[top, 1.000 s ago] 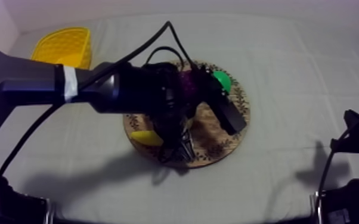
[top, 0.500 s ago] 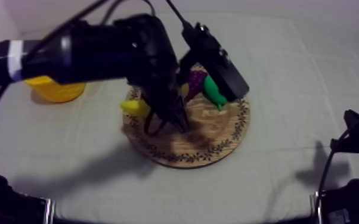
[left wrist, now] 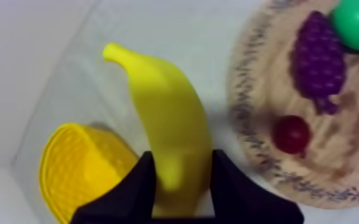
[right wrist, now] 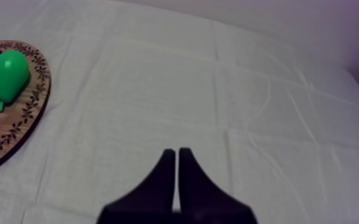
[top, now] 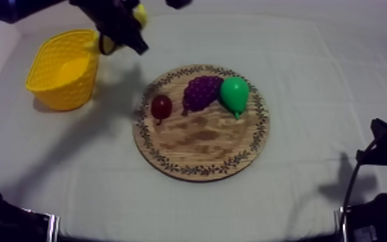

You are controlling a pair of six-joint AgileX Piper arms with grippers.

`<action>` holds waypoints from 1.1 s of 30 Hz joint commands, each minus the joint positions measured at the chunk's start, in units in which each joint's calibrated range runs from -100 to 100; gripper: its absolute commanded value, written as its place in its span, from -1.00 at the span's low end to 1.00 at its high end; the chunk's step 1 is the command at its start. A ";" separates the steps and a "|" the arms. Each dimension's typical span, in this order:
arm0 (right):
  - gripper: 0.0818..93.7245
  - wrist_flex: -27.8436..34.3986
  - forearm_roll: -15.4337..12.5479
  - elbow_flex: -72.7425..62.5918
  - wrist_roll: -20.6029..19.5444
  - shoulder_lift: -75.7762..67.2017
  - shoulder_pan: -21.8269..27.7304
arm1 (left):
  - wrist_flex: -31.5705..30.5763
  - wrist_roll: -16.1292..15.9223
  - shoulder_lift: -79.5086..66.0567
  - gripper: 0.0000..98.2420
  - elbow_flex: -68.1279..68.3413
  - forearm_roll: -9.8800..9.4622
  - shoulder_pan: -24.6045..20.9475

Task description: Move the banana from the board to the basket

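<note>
My left gripper (top: 120, 35) is high above the table, just right of the yellow basket (top: 64, 69), shut on the yellow banana (top: 139, 14). In the left wrist view the banana (left wrist: 169, 128) sits between the two black fingers (left wrist: 141, 184), hanging between the basket (left wrist: 83, 170) and the round wooden board (left wrist: 337, 179). The board (top: 199, 138) lies mid-table and carries a small red fruit (top: 161, 106), purple grapes (top: 201, 92) and a green pear (top: 234, 94). My right gripper (right wrist: 177, 156) is shut on nothing, hovering over bare cloth to the right of the board (right wrist: 9, 140).
The basket stands at the far left of the table near the wall. The right arm (top: 379, 186) rests low at the right edge. Open cloth stretches in front of the board and to its right.
My left arm has lifted the banana off the board and carried it up and left, to beside the basket. The red fruit, grapes and pear are now uncovered. The right arm is still.
</note>
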 commanded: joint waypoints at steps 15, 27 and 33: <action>-0.99 -0.02 0.01 0.02 0.01 -0.02 0.00 | -11.81 0.13 3.32 -0.48 5.24 0.78 -15.93; -0.99 -0.02 0.01 0.02 0.01 -0.02 0.00 | -15.90 2.36 7.10 -0.49 8.04 1.44 -18.22; -0.99 -0.02 0.01 0.02 0.01 -0.02 0.00 | -18.97 3.41 8.42 -0.49 10.34 2.02 -18.77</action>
